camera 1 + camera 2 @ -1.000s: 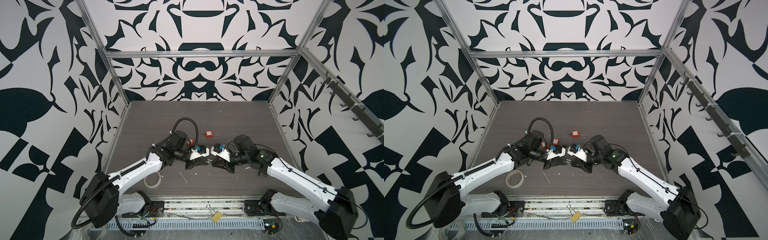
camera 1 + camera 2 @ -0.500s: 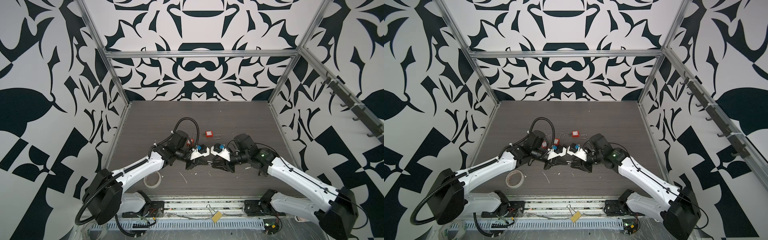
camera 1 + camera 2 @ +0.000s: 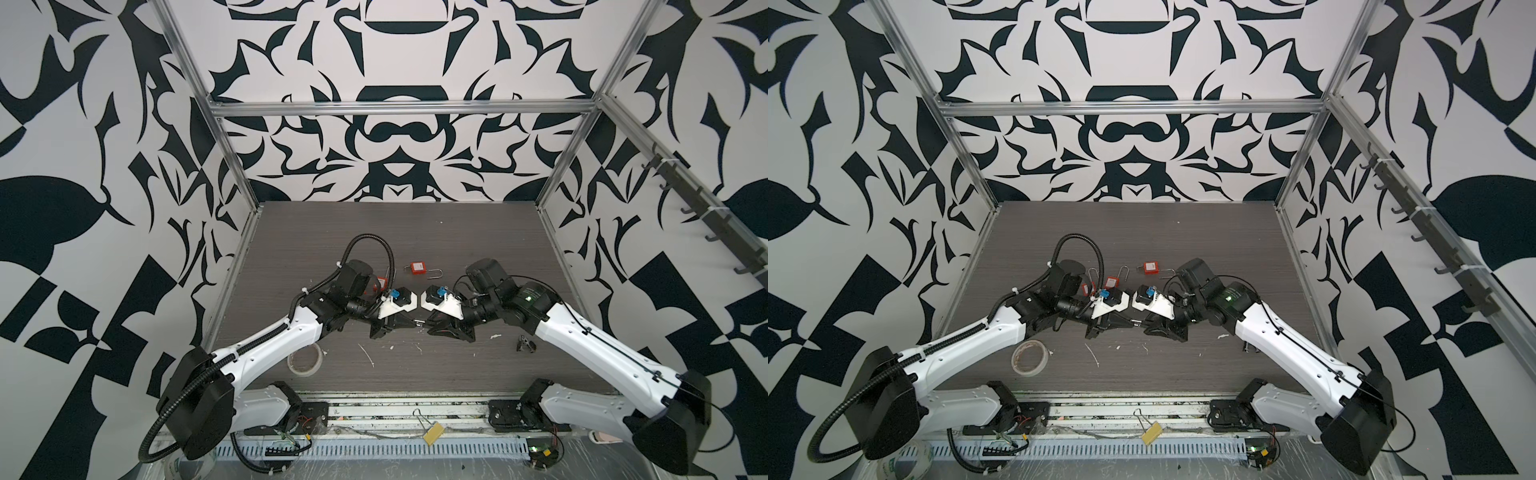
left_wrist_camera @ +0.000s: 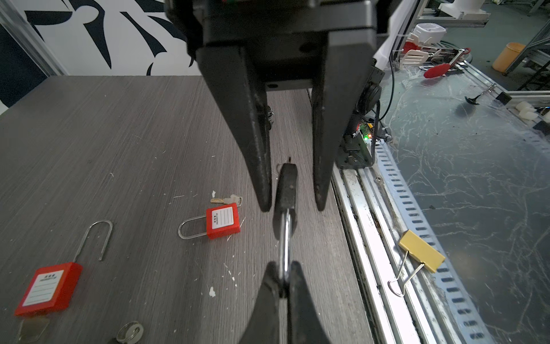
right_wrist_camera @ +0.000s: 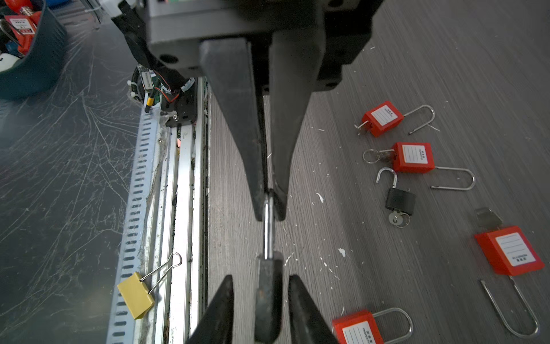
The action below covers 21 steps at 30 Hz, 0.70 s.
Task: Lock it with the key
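The left gripper (image 4: 283, 268) has its jaws clenched on the shackle (image 4: 285, 238) of a black padlock (image 4: 286, 190), low centre in the left wrist view. The right gripper (image 4: 292, 205) is released, its jaws straddling the body with a gap on each side. The padlock's long axis runs straight up the frame from one gripper to the other, so the right arm is nearer the body's far end, where a small dark stub (image 4: 289, 160) shows; whether that is the key cannot be told. Red padlocks (image 4: 223, 223) on the desk (image 4: 119, 134) carry white labels that seem to read "PROPERTY OF".
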Tool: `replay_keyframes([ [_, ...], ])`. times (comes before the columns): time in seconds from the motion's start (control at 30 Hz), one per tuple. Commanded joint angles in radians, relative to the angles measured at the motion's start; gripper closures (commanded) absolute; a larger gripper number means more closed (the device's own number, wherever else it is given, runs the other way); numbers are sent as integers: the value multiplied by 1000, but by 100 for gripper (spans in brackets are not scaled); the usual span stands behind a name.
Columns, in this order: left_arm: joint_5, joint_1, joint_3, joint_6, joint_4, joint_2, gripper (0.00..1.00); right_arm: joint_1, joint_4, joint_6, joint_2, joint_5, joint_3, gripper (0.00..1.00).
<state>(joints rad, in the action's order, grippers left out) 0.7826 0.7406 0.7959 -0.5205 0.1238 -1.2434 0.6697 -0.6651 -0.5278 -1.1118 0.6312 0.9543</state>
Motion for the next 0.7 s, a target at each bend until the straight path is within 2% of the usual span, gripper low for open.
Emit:
replay_keyframes([
  [0.0,29,2,-5,8,-11,17,100,0,18,7,31,-28,-18,73],
  [0.07,32,2,-4,12,-13,15,100,-1,26,11,31,-16,-21,77],
  [0.2,35,2,-2,20,-19,13,100,-1,30,14,20,-7,-19,89],
  [0.67,116,19,55,51,-21,-86,100,-1,163,19,34,26,-18,98],
])
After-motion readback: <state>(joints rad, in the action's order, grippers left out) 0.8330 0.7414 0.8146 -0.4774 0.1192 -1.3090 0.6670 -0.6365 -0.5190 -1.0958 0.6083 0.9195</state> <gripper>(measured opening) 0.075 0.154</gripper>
